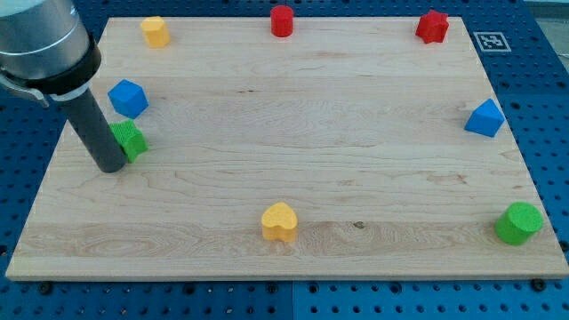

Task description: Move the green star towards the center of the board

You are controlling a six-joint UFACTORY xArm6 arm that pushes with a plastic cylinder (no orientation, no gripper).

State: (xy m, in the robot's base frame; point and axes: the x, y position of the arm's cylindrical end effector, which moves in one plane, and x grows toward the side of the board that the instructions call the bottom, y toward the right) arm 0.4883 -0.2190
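The green star (131, 140) lies near the board's left edge, partly hidden behind my rod. My tip (110, 166) rests on the board at the star's lower left, touching or nearly touching it. A blue block (128, 98) sits just above the star, close to it. The wooden board (293, 116) fills most of the view.
A yellow block (156, 31) is at the top left, a red cylinder (282, 20) at top middle, a red star-like block (432, 27) at top right. A blue block (485, 118) is at the right edge, a green cylinder (519, 223) at bottom right, a yellow heart (280, 222) at bottom middle.
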